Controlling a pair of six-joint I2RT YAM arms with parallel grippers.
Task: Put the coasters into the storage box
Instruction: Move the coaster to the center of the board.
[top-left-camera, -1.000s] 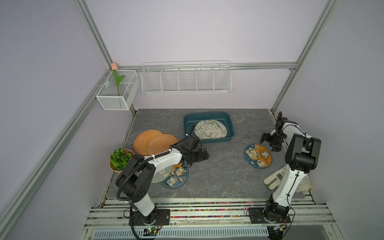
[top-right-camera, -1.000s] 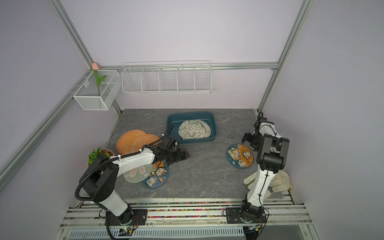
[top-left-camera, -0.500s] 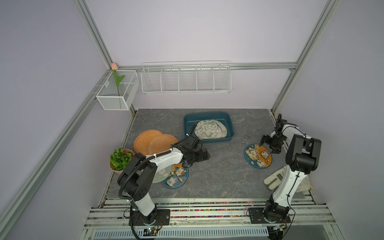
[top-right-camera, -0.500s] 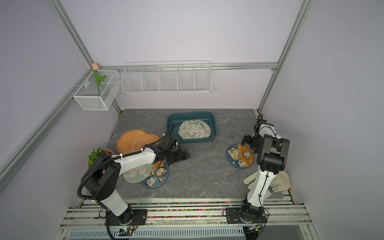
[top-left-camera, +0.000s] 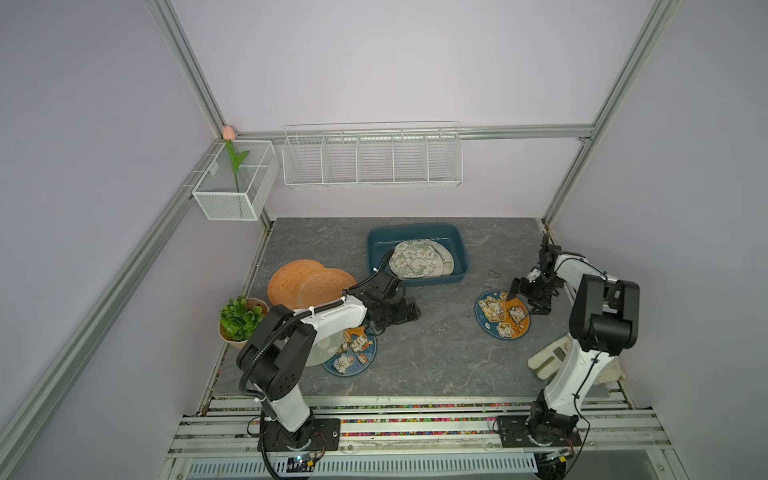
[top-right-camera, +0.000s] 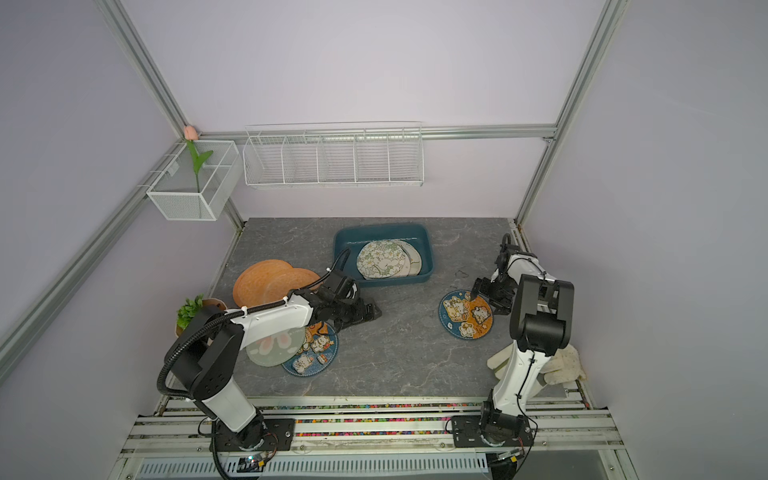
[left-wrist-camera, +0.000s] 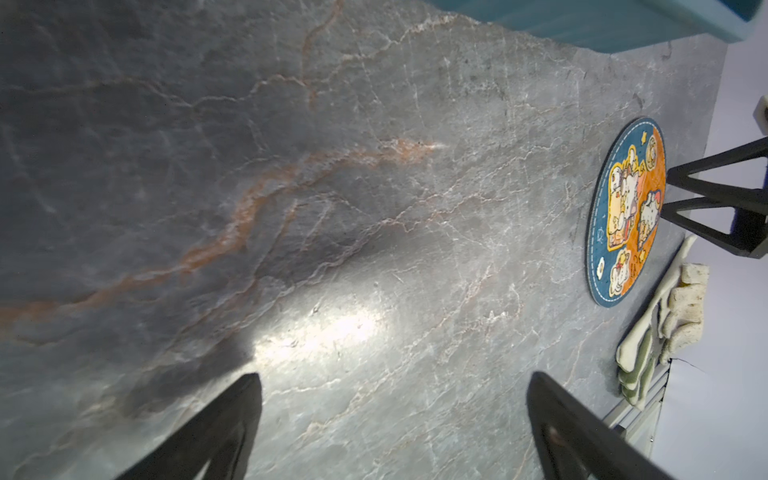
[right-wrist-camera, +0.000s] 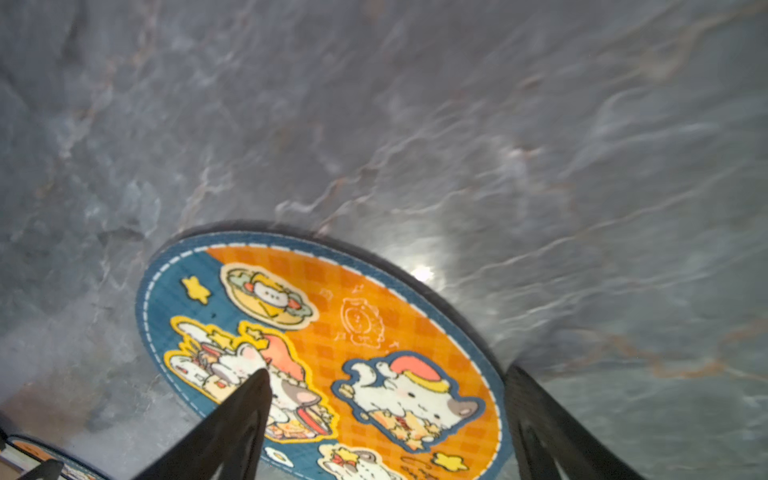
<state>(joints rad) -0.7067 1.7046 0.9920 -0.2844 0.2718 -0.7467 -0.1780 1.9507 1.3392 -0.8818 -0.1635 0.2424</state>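
Coasters are partly stowed: in a top view a few printed discs lie in the shallow teal plastic storage box (top-left-camera: 371, 253). A thin round blue-and-orange cartoon coaster (top-left-camera: 503, 314) lies flat on the grey marbled tabletop (top-left-camera: 436, 353), well apart from it, beneath the right gripper (top-left-camera: 521, 301).

Left wrist view: the left gripper (left-wrist-camera: 395, 376) gapes wide over bare stone, holding nothing.

Right wrist view: wide jaws straddle the coaster's rim, one finger (right-wrist-camera: 249, 399) above the print. Lying so flat, it may skid away or slip the pinch.
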